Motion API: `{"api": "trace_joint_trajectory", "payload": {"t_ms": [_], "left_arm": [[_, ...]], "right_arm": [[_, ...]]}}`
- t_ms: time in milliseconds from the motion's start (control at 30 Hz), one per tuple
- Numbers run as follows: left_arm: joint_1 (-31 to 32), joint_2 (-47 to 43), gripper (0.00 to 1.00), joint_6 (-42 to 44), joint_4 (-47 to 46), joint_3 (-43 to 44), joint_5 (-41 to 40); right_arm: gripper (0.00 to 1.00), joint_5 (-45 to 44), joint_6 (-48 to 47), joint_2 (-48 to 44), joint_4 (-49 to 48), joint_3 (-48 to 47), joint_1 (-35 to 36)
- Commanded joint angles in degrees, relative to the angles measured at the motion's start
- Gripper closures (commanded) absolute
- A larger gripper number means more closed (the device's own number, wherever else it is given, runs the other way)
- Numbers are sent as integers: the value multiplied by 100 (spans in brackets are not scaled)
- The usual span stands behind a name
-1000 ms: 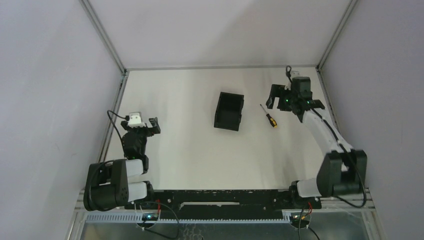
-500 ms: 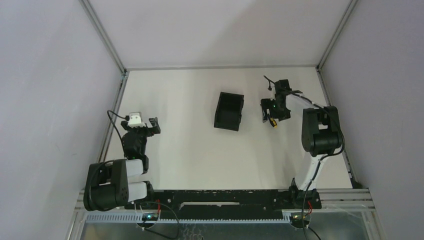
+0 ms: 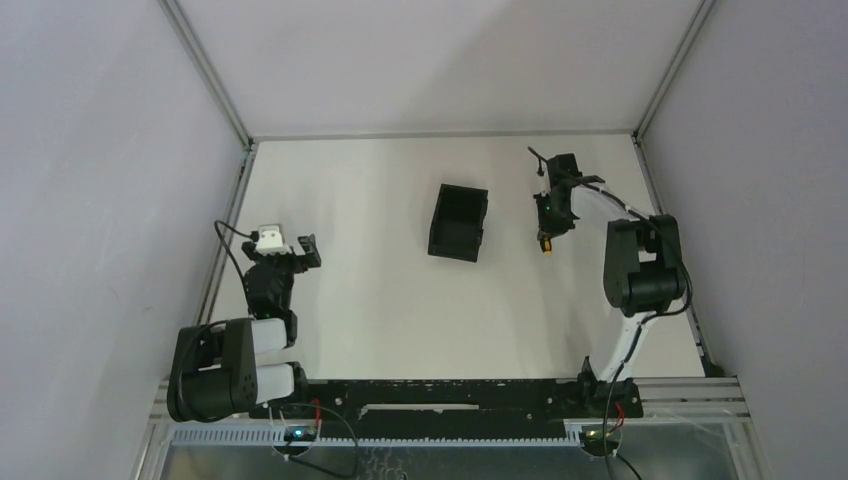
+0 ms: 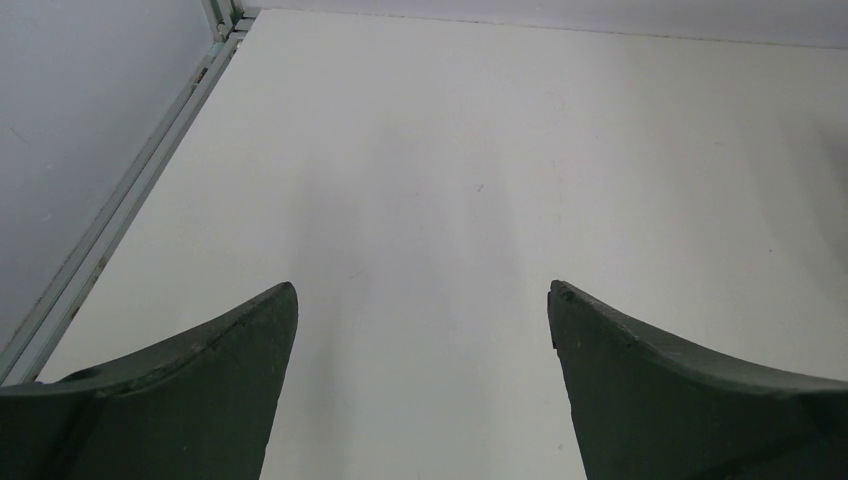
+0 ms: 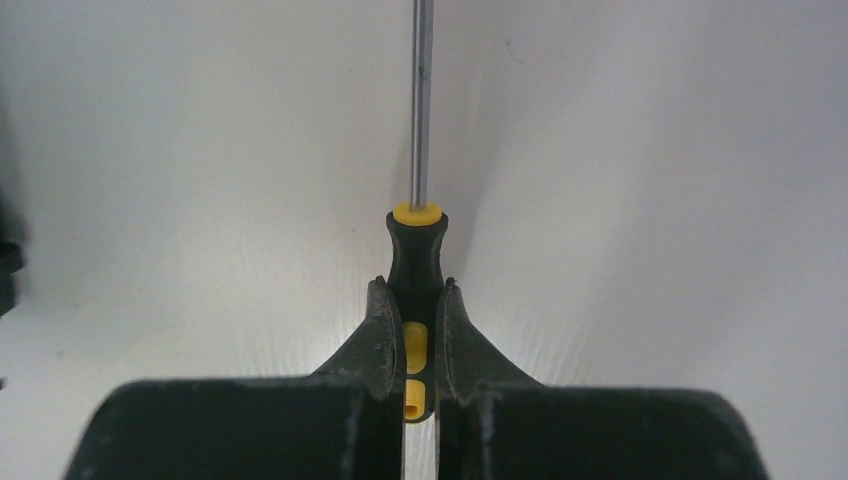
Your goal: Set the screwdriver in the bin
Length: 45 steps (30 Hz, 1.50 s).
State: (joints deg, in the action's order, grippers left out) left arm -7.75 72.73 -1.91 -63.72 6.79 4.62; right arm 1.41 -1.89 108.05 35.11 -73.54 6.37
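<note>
The right claw is clamped shut on the black-and-yellow handle of the screwdriver, low at the bench right of the bin; light and stiff, it seems best held there, not by its thin, slick shaft.

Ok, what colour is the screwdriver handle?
The screwdriver handle is black with a yellow collar and inserts; right wrist view shows it best.

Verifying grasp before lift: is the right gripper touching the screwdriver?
Touching. Right wrist view: the right gripper is shut on the screwdriver handle, both fingers flush against it.
</note>
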Motion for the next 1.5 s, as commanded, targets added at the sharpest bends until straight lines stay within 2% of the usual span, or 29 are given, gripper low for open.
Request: {"api": "trace_joint_trajectory", "payload": {"t_ms": [0, 200, 367, 500, 667, 833, 1000, 1167, 1333, 1400, 1467], "left_arm": [[35, -52, 0, 112, -105, 230, -22], [32, -53, 0, 112, -105, 234, -23], [29, -57, 0, 112, -104, 226, -18], [35, -53, 0, 112, -105, 227, -23], [36, -57, 0, 112, -103, 232, -22], [36, -57, 0, 112, -105, 223, -23], [30, -55, 0, 112, -105, 234, -23], [35, -53, 0, 112, -103, 229, -23], [37, -59, 0, 112, -105, 235, -23], [30, -59, 0, 112, -105, 232, -23], [31, -50, 0, 112, -105, 231, -23]], "right_arm": [[100, -314, 517, -1073, 258, -248, 227], [100, -276, 1027, -2083, 486, -521, 967], [100, 27, 1783, -2191, 221, -575, 1668], [100, -53, 2138, -1724, -118, -775, 2134], [100, -589, 2012, -648, 8, -1624, 2530], [98, -1027, 1969, 76, 118, -1972, 2632], [93, -1090, 2020, 419, 40, -1948, 2685], [85, -1386, 2075, 637, 3, -1932, 2787], [72, -1504, 2180, 748, -70, -1953, 2829], [60, -1580, 2213, 761, -83, -1966, 2850], [42, -1586, 2223, 749, -57, -1994, 2864]]}}
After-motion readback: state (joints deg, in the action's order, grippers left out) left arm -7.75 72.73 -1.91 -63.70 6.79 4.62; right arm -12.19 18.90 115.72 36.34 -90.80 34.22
